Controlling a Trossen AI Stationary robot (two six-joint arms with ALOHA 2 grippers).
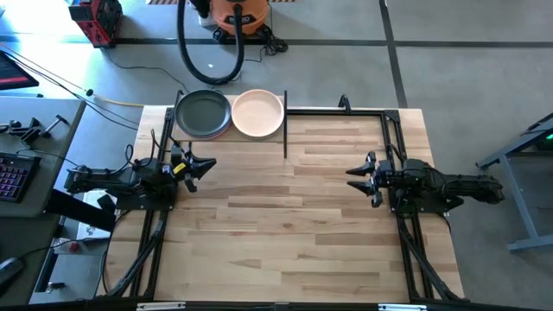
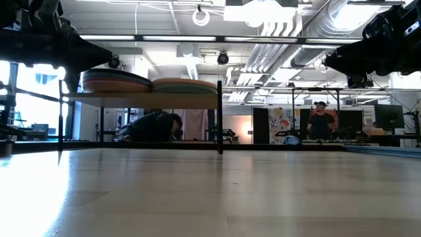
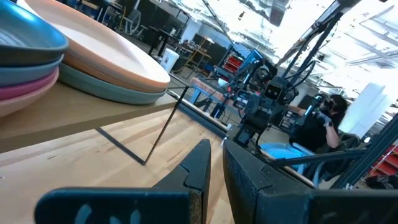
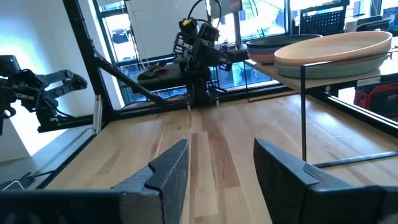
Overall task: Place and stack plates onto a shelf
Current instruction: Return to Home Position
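Note:
The shelf (image 1: 285, 130) stands at the table's far left edge, its wood board (image 2: 141, 99) raised on thin black posts. Two stacks of plates rest on it: one topped by a dark charcoal plate (image 1: 203, 114), the other by a peach plate (image 1: 257, 113). The stacks also show in the low view (image 2: 116, 81) and in both wrist views (image 3: 106, 56) (image 4: 336, 50). My left gripper (image 1: 207, 167) (image 3: 214, 158) hangs above the table's left side, near the shelf, shut to a narrow slit and empty. My right gripper (image 1: 352, 177) (image 4: 221, 158) hangs at the right side, open and empty.
Bare plank tabletop (image 1: 285, 225) lies between the two arms. Black frame rails (image 1: 393, 130) run along the table's sides and far edge. Beyond the far edge stand an orange vacuum (image 1: 238, 15) with a hose. People (image 2: 322, 118) are in the room behind.

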